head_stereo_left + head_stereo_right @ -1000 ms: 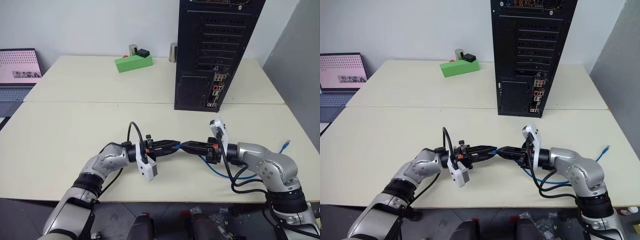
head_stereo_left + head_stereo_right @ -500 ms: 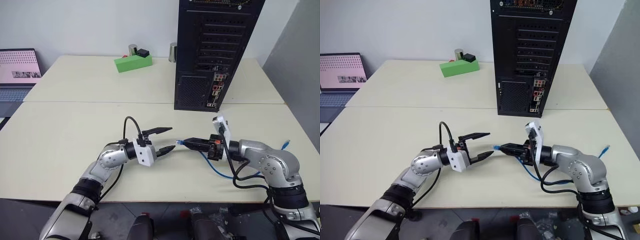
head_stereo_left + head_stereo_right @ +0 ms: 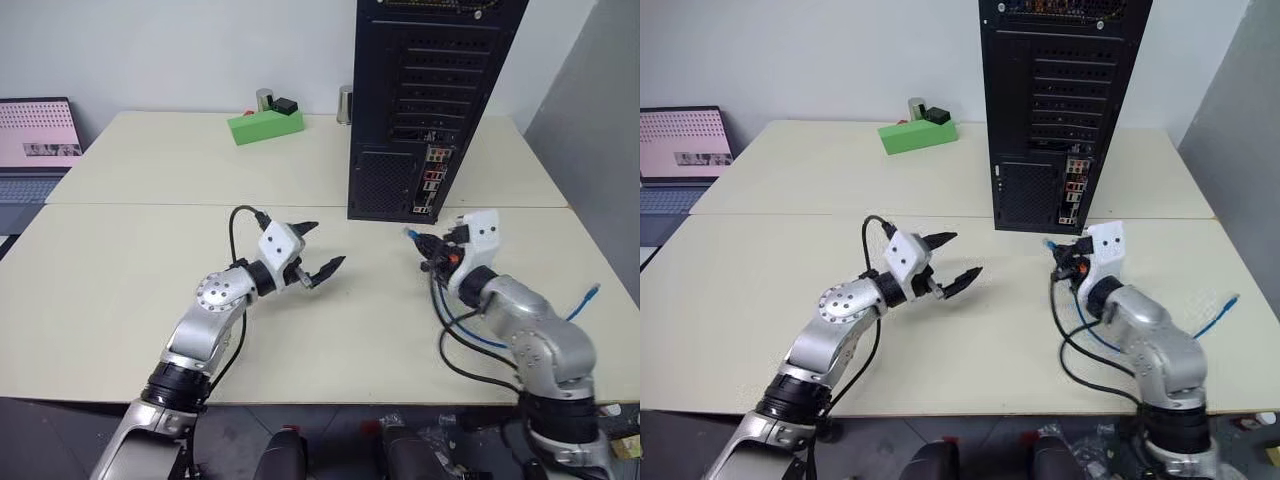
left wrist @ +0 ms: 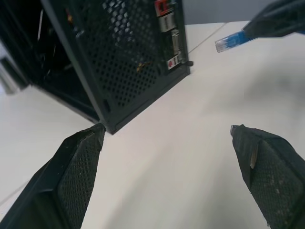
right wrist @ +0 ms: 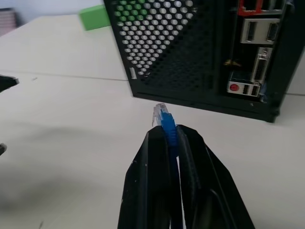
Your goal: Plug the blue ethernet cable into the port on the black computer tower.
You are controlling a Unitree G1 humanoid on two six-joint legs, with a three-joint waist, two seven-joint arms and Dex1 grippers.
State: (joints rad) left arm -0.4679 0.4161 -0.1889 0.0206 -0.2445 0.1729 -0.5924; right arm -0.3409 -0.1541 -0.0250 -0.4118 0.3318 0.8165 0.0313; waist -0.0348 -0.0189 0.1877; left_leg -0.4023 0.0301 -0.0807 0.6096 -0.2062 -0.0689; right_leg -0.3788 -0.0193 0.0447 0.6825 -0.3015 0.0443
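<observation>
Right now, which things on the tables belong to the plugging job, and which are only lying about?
For the job:
- blue cable, its plug pinched in the right fingers
- black computer tower with its sockets
- left fingers, open, holding nothing

Lying about:
- green box
- laptop

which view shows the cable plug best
The right wrist view: the plug sticks out clear and close from the shut right gripper. The left wrist view shows it off to the side; the eye views show a tiny blue speck.
</observation>
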